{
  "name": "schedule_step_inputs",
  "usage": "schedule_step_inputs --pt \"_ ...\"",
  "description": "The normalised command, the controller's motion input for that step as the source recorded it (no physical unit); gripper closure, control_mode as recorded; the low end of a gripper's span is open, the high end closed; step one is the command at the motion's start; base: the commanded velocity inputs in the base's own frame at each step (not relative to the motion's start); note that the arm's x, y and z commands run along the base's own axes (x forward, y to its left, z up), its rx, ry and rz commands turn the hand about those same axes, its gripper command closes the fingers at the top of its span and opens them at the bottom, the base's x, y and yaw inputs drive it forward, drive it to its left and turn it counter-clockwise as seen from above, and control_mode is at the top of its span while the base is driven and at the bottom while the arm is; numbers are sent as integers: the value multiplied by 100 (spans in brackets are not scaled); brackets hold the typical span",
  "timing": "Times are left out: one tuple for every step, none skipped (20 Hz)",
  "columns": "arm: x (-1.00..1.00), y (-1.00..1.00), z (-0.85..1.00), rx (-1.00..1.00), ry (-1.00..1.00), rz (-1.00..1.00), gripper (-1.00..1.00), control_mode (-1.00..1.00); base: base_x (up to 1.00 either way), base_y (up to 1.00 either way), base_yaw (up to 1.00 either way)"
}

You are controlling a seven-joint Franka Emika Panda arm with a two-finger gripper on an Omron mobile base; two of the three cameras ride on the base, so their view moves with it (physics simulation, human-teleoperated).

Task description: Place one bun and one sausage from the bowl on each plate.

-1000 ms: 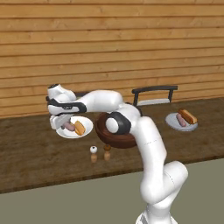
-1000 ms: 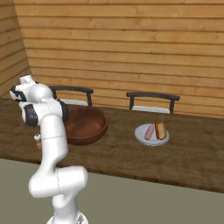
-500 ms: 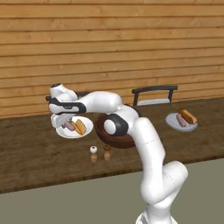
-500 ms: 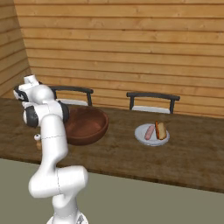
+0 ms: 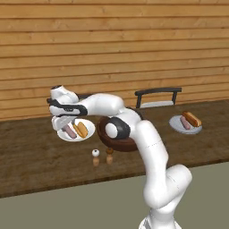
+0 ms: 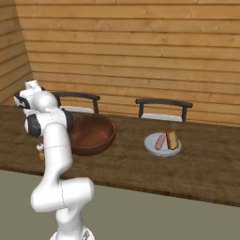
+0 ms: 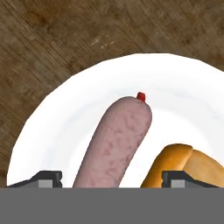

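My tool (image 7: 112, 181) has just opened: its tips stand wide either side of the sausage (image 7: 114, 144) and grip nothing. The sausage now lies released on the left plate (image 5: 76, 130), just beside the bun (image 7: 188, 168). The right plate (image 5: 185, 125) already carries its pair. The bowl (image 6: 91, 135) sits between them on the bench (image 5: 31, 156). I judge both plates served; only withdrawal remains.

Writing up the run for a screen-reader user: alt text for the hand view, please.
A pink sausage lies on a white plate between the gripper's two open fingertips, with a golden-brown bun beside it on the same plate. Dark wooden tabletop surrounds the plate.
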Motion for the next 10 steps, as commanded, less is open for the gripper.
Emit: schedule_step_inputs --pt "0 4 11 -4 0 0 -100 -100 0 0 0" --pt "0 5 18 -3 0 0 -100 -100 0 0 0" --pt "0 4 35 -2 0 0 -100 -100 0 0 0" --pt "-18 0 66 0 0 0 -100 -100 0 0 0" --pt "-46 0 79 0 0 3 -100 -100 0 0 0" --pt "-84 -6 87 3 0 0 -100 -100 0 0 0" --pt "-100 -17 75 4 0 0 -100 -100 0 0 0" --pt "-100 -36 61 8 -6 0 -100 -100 0 0 0" --pt "-100 -51 53 9 -9 0 -100 -100 0 0 0" --pt "-100 -66 40 11 -13 0 -100 -100 0 0 0"
